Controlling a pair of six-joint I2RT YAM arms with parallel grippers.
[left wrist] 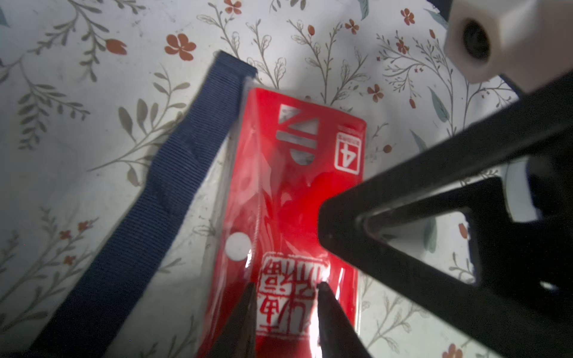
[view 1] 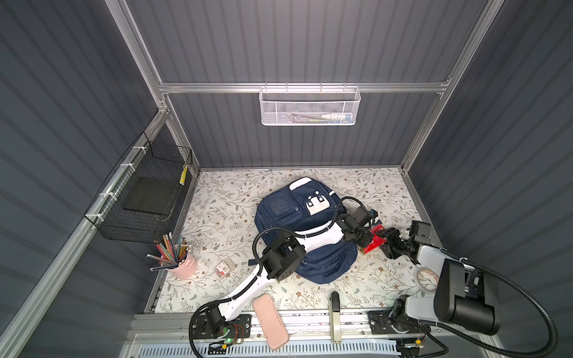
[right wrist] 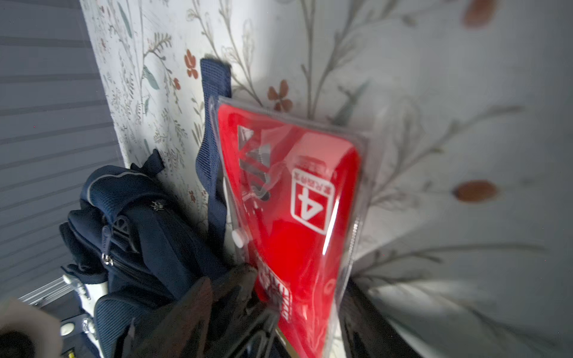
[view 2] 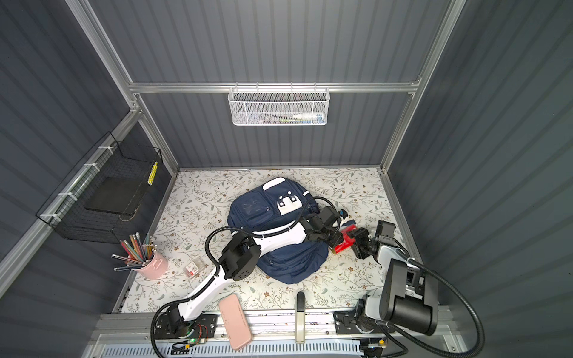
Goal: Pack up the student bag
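I see the student bag lying mid-tabletop, under my left arm. Just right of it, the right claw is closing on a red packet across its width, not yet pinching it. The left claw has its tips slightly apart over the packet; whether it grips, I cannot tell.

Floral-print table under student bag, pink pencil cup, small clip box

Packet right of student bag, perhaps touching
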